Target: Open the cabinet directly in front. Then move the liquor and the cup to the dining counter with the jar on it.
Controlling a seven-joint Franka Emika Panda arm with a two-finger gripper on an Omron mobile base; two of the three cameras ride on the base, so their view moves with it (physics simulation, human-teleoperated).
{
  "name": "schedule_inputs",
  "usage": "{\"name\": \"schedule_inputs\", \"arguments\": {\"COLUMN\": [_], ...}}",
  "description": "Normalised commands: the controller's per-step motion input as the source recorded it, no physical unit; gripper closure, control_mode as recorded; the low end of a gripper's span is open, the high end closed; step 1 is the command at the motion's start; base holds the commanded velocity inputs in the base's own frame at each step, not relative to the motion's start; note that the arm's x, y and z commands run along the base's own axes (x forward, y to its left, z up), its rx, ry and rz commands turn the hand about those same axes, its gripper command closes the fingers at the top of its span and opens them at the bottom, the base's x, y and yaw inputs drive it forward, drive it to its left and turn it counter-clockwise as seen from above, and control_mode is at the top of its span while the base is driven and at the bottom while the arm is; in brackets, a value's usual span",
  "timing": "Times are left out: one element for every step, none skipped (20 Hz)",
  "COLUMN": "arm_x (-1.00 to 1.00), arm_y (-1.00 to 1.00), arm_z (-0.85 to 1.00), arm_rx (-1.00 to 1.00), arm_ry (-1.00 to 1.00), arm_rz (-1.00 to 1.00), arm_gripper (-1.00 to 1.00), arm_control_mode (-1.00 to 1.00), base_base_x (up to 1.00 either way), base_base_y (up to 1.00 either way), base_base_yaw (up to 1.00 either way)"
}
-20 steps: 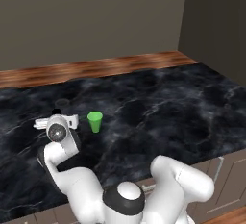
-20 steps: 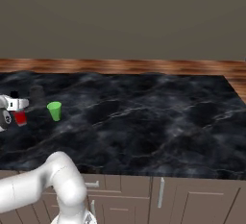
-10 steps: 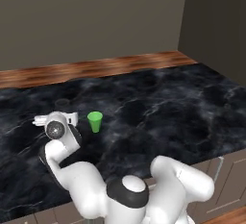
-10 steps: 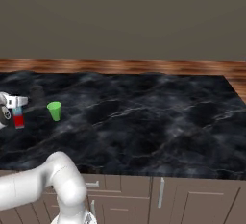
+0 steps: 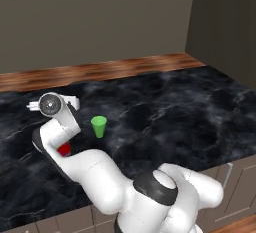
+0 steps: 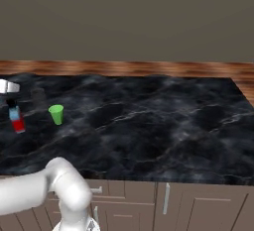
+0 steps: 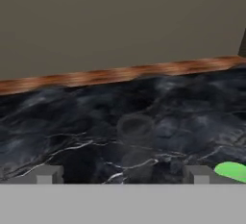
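Claw [image 7: 120,176] is wide open now and holds nothing. A second ago it was half closed, low around the liquor. Since then it has opened fully and lifted clear; in the right base view the white hand sits at the far left edge, above the bottle.

Left to right:
- Liquor [image 6: 17,119]: far left of the right base view, upright on the black marble desk [image 6: 149,121], free of the claw. In the left base view you only get its red label [image 5: 64,150] poking out from behind the arm, lower left.
- Faint round see-through outline [image 7: 136,127] in the middle of the hand view, further back on the desk. Probably the jar; too faint to confirm.
- Green cup [image 6: 56,114]: upright just right of the bottle, near it but not touching. Its rim shows at the lower right of the hand view.
- Right of that it's bare marble, with the brown wooden strip [image 6: 124,68] along the far edge.

What it means: that looks like a clean release, with the bottle down and standing. With the liquor and cup both on the desk, I still wouldn't call the moving part done: there's a gap between them. The cabinet is in frame, so you can check the door from here. What you've got left is moving the bottle up beside the cup, then backing the arm up and away. Watch the bottle cap as you retract, since the hand is right above it.
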Motion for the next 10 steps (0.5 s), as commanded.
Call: {"name": "schedule_inputs", "arguments": {"arm_x": [-1.00,-1.00,-1.00,-1.00,-1.00,-1.00,-1.00,-1.00,-1.00,-1.00], "arm_y": [-0.20,-0.34,-0.48,-0.57,-0.68,-0.78,-0.91,-1.00,-1.00,-1.00], "arm_z": [0.09,0.04,0.00,0.00,0.00,0.00,0.00,0.00,0.00,0.00], "arm_rx": [0.00,0.00,0.00,0.00,0.00,0.00,0.00,0.00,0.02,0.03], "arm_ry": [0.09,0.07,0.03,0.03,0.00,0.00,0.00,0.00,0.00,0.00], "arm_rz": [0.00,0.00,0.00,0.00,0.00,0.00,0.00,0.00,0.00,0.00], "arm_gripper": [-1.00,-1.00,-1.00,-1.00,-1.00,-1.00,-1.00,-1.00,-1.00,-1.00], "arm_control_mode": [-1.00,-1.00,-1.00,-1.00,-1.00,-1.00,-1.00,-1.00,-1.00,-1.00], "base_base_x": [0.00,0.00,0.00,0.00,0.00,0.00,0.00,0.00,0.00,0.00], "base_base_y": [0.00,0.00,0.00,0.00,0.00,0.00,0.00,0.00,0.00,0.00], "base_base_yaw": [0.00,0.00,0.00,0.00,0.00,0.00,0.00,0.00,0.00,0.00]}}
